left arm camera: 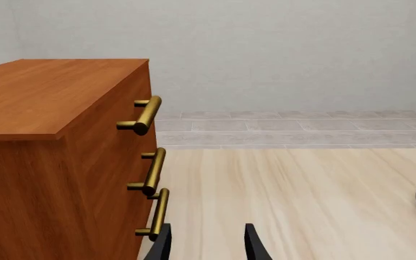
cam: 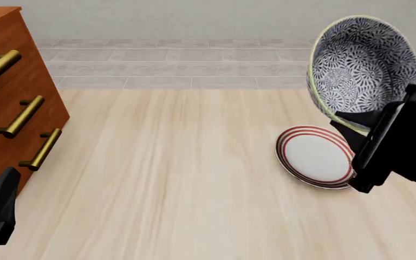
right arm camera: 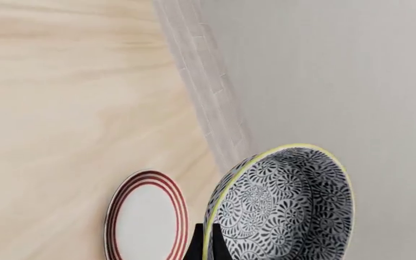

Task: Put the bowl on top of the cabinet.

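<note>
The blue-and-white patterned bowl point(cam: 363, 65) hangs in the air at the right, tipped on its side with its opening facing the camera. My right gripper point(cam: 349, 124) is shut on its lower rim; in the right wrist view the bowl point(right arm camera: 284, 206) fills the lower right with the fingers point(right arm camera: 206, 244) pinching its pale rim. The reddish-brown cabinet point(cam: 9, 92) stands at the far left, its flat top point(left arm camera: 41, 92) bare in the left wrist view. My left gripper point(left arm camera: 206, 244) is open beside the cabinet's lowest handle point(left arm camera: 157, 214), holding nothing.
A white plate with red rings point(cam: 315, 156) lies on the light wooden table point(cam: 179, 179) just below the lifted bowl; it also shows as the plate point(right arm camera: 147, 216) in the right wrist view. A grey tiled strip and wall run along the back.
</note>
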Robot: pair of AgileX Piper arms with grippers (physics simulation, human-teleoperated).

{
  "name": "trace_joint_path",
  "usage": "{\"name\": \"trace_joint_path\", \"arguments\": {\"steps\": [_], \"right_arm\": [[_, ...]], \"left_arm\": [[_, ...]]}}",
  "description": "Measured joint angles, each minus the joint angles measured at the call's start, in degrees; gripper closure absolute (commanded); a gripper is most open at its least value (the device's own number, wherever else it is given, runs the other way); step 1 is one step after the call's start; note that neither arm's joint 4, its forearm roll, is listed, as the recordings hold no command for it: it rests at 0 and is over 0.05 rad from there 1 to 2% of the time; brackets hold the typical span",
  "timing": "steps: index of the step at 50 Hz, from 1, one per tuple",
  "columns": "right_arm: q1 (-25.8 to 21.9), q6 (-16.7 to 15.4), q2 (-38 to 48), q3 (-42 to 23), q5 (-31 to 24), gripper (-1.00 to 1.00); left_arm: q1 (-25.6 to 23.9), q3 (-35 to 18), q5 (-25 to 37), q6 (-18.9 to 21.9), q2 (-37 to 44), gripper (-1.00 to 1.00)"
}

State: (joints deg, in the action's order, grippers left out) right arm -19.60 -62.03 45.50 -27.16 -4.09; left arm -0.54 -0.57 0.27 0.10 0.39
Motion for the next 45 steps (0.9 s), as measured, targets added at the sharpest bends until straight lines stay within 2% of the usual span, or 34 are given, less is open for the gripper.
{"name": "trace_joint_path", "arguments": {"steps": [19, 32, 38, 45], "right_arm": [[-2.87, -4.63, 8.5, 0.4, 9.25, 1.0], [-4.18, -6.39, 12.93, 2.16, 14.51, 1.0], [-4.59, -7.22, 14.12, 2.92, 16.08, 1.0], [-4.92, -7.87, 14.7, 3.75, 17.1, 1.0]], "left_arm": [[0.0, 0.07, -0.09, -0.02, 0.02, -1.0], [-1.0, 0.09, -0.44, 0.12, 0.69, -1.0], [-3.69, -1.26, -1.45, -2.16, 5.3, -1.0], [-8.28, -6.44, 0.47, -5.91, 11.57, -1.0]]}}
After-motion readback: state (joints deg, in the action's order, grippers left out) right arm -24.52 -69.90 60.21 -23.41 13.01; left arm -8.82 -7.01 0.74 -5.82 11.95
